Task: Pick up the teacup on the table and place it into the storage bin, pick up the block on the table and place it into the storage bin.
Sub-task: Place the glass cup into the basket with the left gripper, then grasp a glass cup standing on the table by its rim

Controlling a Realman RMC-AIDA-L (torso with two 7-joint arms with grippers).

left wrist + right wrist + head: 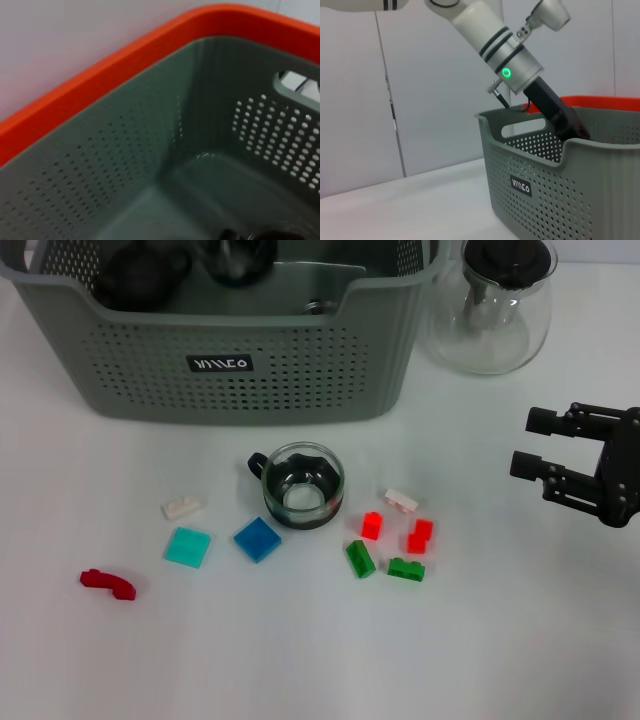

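Right gripper (528, 445) is seen hovering at the right, fingers spread, nothing held. Left gripper (570, 131) is sunk inside the storage bin (300, 370); its grip cannot be told. Teacup (303, 485) is stood on the table (300, 660) just before the bin, small blocks (258, 539) scattered around.

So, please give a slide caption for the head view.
Glass teacup and small blocks before the storage bin; right gripper open at the side.
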